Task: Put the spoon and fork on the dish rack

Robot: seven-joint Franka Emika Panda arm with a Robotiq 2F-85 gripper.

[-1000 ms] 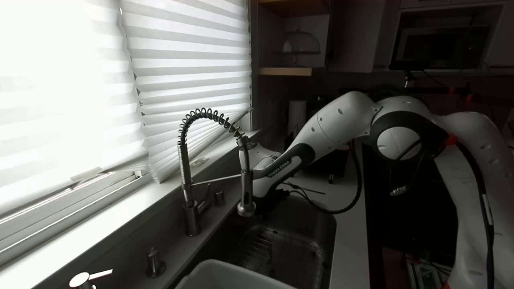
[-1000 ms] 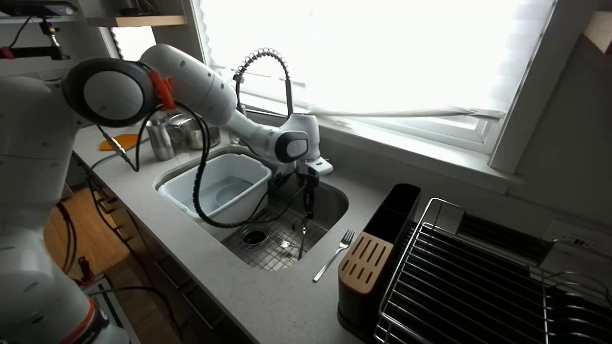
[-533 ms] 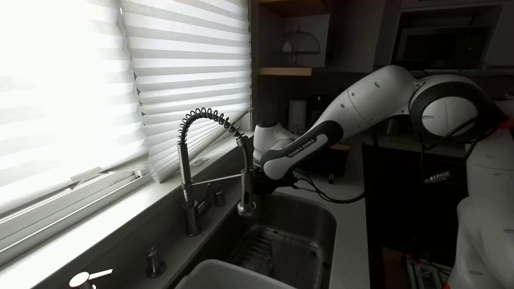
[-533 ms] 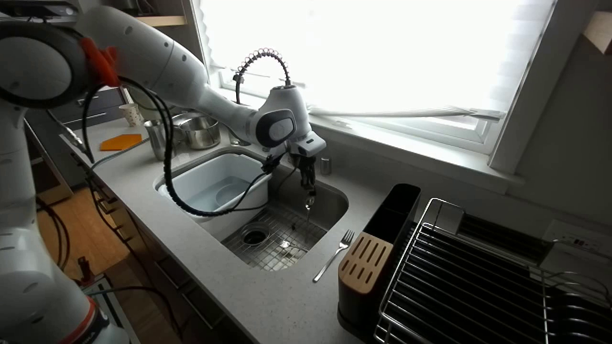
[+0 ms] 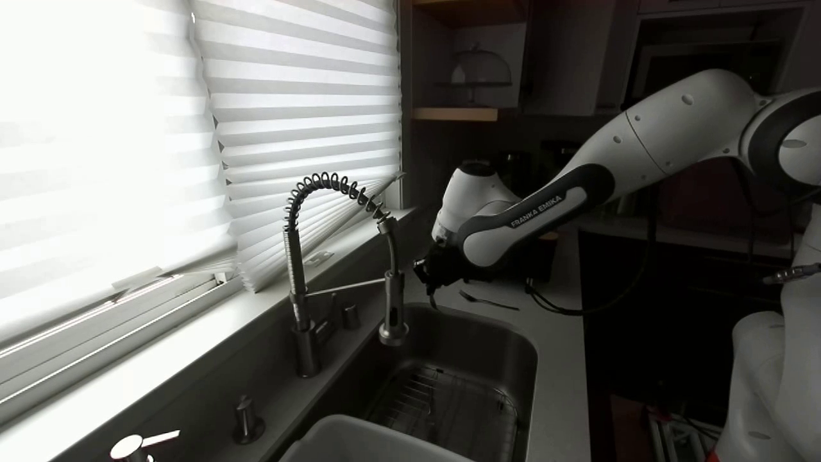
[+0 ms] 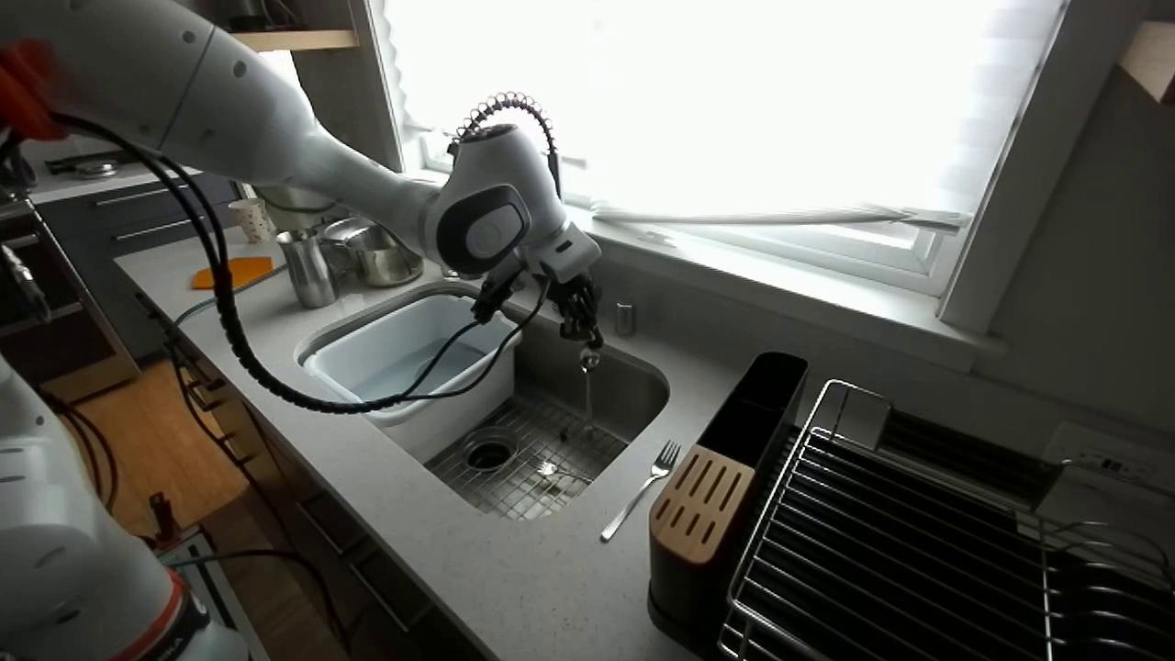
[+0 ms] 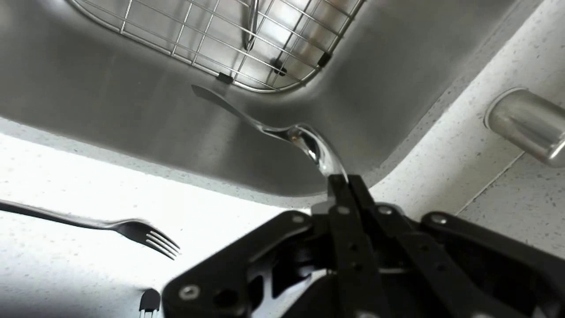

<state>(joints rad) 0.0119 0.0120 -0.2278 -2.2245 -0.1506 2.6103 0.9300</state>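
Observation:
My gripper is shut on the bowl end of the silver spoon; its handle points away from the fingers. In an exterior view the spoon dangles below the gripper, handle down, above the sink. The fork lies on the counter between the sink and a black holder; in the wrist view the fork shows at lower left. The dish rack, black with chrome wires, stands on the right of that view. The dark gripper shows poorly in an exterior view.
A black holder with a slotted wooden top stands beside the rack. Another utensil rests on the wire grid in the sink. A white tub fills the sink's far part; the spring faucet rises behind.
My gripper has risen out of the sink, carrying the spoon up with it. The arm has lifted it nearly straight up. The fork has stayed in place.

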